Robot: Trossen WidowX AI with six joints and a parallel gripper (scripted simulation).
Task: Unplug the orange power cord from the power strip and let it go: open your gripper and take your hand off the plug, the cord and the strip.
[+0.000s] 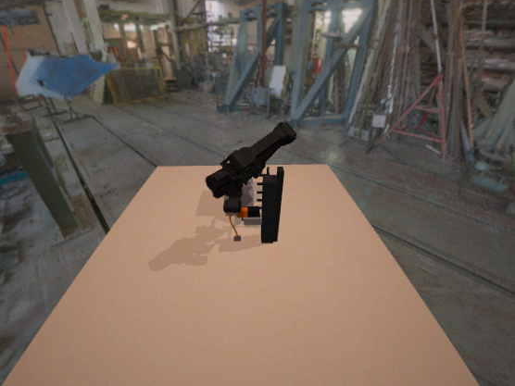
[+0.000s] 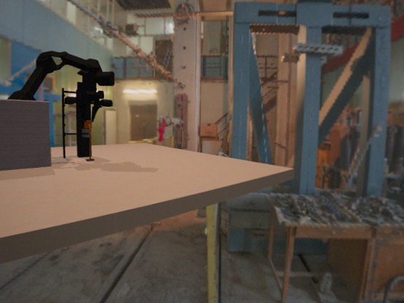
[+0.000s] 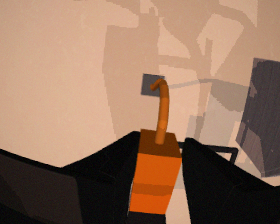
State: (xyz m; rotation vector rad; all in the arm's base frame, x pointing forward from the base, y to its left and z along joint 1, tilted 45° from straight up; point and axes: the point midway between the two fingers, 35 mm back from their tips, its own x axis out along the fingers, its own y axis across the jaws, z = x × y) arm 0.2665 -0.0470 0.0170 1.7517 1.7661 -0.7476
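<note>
The black power strip (image 1: 271,211) (image 2: 82,149) stands upright on the table. The orange plug (image 1: 242,212) (image 2: 87,124) (image 3: 157,172) lies level at the strip's lower part, its black front part (image 1: 254,212) towards the strip's face. The black part's end is at or very close to that face; whether it still sits in the socket I cannot tell. My gripper (image 1: 232,205) (image 3: 161,142) is shut on the orange plug, one finger on each side. The orange cord (image 1: 233,225) (image 2: 90,144) (image 3: 163,112) runs from the plug down to a small dark square (image 1: 237,238) (image 3: 147,86) on the table.
A thin black frame (image 2: 64,117) stands beside the strip, with short pegs (image 1: 259,193) near the strip's face. The grey block (image 2: 23,135) (image 3: 265,115) under the arm's base is behind them. My arm (image 1: 255,155) (image 2: 69,59) reaches over from the block. The table (image 1: 259,306) (image 2: 145,186) extends around the strip.
</note>
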